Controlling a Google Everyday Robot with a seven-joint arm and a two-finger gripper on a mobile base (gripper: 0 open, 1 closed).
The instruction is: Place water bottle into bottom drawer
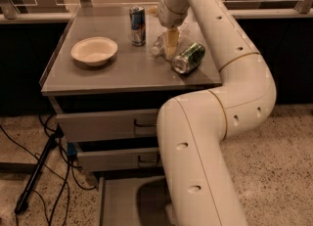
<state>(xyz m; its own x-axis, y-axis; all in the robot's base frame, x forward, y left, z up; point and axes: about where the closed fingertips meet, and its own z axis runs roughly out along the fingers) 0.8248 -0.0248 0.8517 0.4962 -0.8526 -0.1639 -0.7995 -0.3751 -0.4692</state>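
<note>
The water bottle, clear plastic with a white cap, lies on its side on the grey cabinet top, between the blue-silver can and the green can. My gripper comes down from the arm onto the bottle's middle and hides part of it. The bottom drawer is pulled out at floor level below the two upper drawers. Its flat grey floor shows, and my arm covers its right side.
A white bowl sits on the left of the cabinet top. A blue-silver can stands upright to the left of the bottle. A green can lies on its side just right of the bottle. Black cables and a stand are on the floor to the left.
</note>
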